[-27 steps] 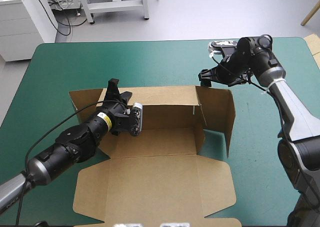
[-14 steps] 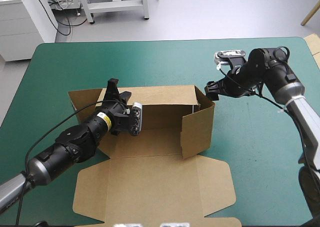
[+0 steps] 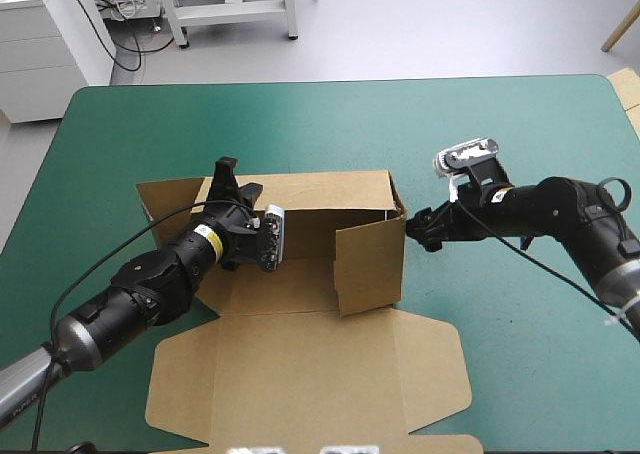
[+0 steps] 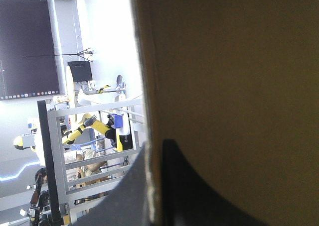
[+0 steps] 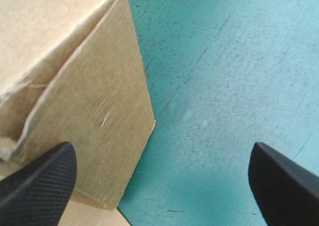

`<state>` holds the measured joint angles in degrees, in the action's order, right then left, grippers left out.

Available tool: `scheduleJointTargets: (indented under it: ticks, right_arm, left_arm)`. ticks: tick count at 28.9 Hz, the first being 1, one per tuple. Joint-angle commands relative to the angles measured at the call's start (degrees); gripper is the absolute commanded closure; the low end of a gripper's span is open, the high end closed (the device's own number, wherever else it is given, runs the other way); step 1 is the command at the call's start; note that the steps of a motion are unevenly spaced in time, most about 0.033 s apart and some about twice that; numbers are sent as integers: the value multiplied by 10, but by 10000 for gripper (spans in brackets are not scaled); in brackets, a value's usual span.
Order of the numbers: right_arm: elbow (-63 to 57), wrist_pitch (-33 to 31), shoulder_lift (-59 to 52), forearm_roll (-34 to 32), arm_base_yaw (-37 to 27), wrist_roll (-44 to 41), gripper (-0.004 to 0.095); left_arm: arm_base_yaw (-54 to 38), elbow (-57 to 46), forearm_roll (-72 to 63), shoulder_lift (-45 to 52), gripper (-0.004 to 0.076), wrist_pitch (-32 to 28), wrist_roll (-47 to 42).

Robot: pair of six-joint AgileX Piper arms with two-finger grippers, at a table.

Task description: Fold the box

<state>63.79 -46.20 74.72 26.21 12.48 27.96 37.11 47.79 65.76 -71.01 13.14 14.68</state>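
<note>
Brown board box (image 3: 300, 364), creased and matt, stands with back and right walls raised: left gripper (image 3: 236, 181) apparently clamps the back wall between near-closed jaws, right gripper (image 3: 420, 229) spread wide just outside the scuffed right corner, smooth teal-green cover (image 3: 520, 344) open ahead of it.

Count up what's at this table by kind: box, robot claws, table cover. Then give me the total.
Brown box: 1
Black claws: 2 (left claw, right claw)
Teal-green cover: 1
Total: 4
</note>
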Motion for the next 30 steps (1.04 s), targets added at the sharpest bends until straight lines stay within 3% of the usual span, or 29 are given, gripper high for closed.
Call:
scheduleJointTargets:
  ticks: [1,11,19,26,30]
  right_arm:
    - [-28,48,-39,64,0,54,46]
    - [-65,27,-41,113,1,110,47]
    - [-66,83,-36,107,85,131,53]
    - [-66,123,-2,16,158,67,196]
    - [-66,141,6,8,166,62,272]
  left_arm:
    - [3,12,9,17,731,-1,-3]
    - [3,12,9,17,731,-5,-3]
    - [3,12,9,17,731,-6,-3]
    - [3,12,9,17,731,-6,1]
    - [3,12,8,17,731,-6,0]
